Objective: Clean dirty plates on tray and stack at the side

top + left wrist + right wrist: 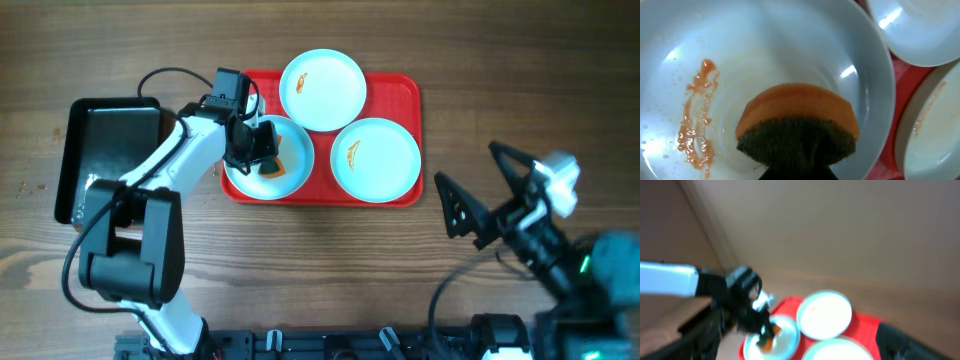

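Observation:
Three pale blue plates lie on the red tray (405, 95). The left plate (298, 150) holds my left gripper (268, 158), shut on an orange sponge with a dark green scrub side (797, 125), pressed into the plate (765, 50). An orange smear (697, 120) runs along that plate's left side. The top plate (322, 90) and the right plate (375, 158) each carry a small orange smear. My right gripper (478, 195) is open and empty, over the table right of the tray. The blurred right wrist view shows the tray (865, 322) and plates from afar.
A black glossy tray (110, 145) lies left of the red tray, partly under my left arm. Bare wooden table surrounds both trays. Cables run along the front edge.

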Action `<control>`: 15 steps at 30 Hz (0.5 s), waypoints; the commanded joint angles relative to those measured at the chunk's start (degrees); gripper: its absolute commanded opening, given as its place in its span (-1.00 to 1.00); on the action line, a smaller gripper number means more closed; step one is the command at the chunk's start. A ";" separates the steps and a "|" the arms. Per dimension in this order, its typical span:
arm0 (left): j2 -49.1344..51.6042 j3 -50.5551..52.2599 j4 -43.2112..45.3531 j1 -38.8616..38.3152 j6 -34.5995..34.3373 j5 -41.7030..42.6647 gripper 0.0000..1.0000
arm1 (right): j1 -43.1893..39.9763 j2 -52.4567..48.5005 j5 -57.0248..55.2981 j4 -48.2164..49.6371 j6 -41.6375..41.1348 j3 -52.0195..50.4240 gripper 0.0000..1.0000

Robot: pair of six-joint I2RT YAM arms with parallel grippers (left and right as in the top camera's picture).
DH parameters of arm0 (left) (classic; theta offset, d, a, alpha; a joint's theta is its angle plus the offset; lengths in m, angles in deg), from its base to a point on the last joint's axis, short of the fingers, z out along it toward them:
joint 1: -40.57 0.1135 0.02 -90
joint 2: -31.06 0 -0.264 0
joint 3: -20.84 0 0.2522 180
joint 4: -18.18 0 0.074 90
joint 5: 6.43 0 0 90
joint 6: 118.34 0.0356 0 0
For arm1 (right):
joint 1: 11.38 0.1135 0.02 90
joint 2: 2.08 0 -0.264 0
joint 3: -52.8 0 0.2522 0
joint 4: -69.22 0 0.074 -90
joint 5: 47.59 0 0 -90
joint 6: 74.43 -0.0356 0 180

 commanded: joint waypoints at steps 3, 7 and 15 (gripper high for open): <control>0.98 0.26 0.07 0.09 -0.46 -1.03 -0.02 | 3.78 -29.59 2.38 -27.80 15.26 35.36 0.99; -4.22 -5.84 -8.20 1.44 -0.20 -1.20 0.01 | 13.73 -45.72 2.36 -32.13 16.11 45.07 1.00; -15.69 -11.19 -22.27 13.14 -0.44 -5.11 0.56 | 23.32 -70.23 0.66 -21.92 -0.26 46.25 1.00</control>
